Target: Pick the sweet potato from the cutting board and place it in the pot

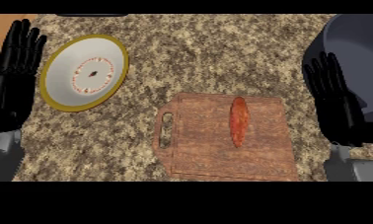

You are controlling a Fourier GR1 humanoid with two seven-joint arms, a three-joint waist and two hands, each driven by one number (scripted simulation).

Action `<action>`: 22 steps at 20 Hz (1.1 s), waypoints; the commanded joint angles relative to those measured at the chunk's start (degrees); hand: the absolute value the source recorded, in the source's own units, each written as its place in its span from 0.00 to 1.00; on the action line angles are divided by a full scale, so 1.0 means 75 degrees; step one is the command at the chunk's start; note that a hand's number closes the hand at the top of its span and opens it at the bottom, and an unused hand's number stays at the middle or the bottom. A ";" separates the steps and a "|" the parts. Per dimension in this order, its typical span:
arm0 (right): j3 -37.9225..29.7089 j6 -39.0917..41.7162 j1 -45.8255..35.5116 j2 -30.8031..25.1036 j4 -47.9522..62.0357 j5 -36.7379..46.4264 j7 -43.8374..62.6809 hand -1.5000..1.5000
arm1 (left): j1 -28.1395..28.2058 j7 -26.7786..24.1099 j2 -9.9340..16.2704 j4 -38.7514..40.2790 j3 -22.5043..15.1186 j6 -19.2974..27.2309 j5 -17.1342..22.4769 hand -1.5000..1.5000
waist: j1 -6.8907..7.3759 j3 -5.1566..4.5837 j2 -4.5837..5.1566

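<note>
Sweet potato (pixel 239 115) lies crosswise on the wooden cutting board (pixel 218 154), well left of the right hand (pixel 336 100), untouched. Dark pot (pixel 348 40) sits at the counter's (pixel 218 55) right edge, behind that hand. Plate (pixel 62 87) rests beside the left hand (pixel 18 77). Both hands stand flat, fingers straight, holding nothing.

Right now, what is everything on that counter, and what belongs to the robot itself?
Counter: one, speckled brown granite, fills the view.
Plate: one, white with yellow rim, far left.
Cutting board: one, brown wood with a handle slot, near centre.
Sweet potato: one, orange-red, lying on the cutting board.
Pot: one, dark grey, right edge, partly cut off.
Left hand: black, open, fingers up, left edge.
Right hand: black, open, fingers up, before the pot.
</note>
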 commanded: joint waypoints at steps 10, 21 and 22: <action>0.0297 0.3994 -0.2070 -0.2738 0.2004 0.1560 -0.1896 0.00 | -0.0512 0.0621 -0.0969 0.0812 -0.0364 0.0067 0.0403 0.50 | 0.0295 0.0074 0.0100; 0.1134 0.4502 -0.2866 -0.3954 0.3265 0.4252 -0.5649 0.00 | -0.0606 0.0775 -0.1220 0.0831 -0.0392 0.0322 0.0118 0.50 | 0.0214 0.0045 -0.0110; 0.1473 0.4295 -0.2554 -0.4012 0.3324 0.4714 -0.6009 0.00 | -0.0656 0.0530 -0.1506 0.1201 -0.0513 0.0306 0.0067 0.50 | 0.0140 0.0045 -0.0084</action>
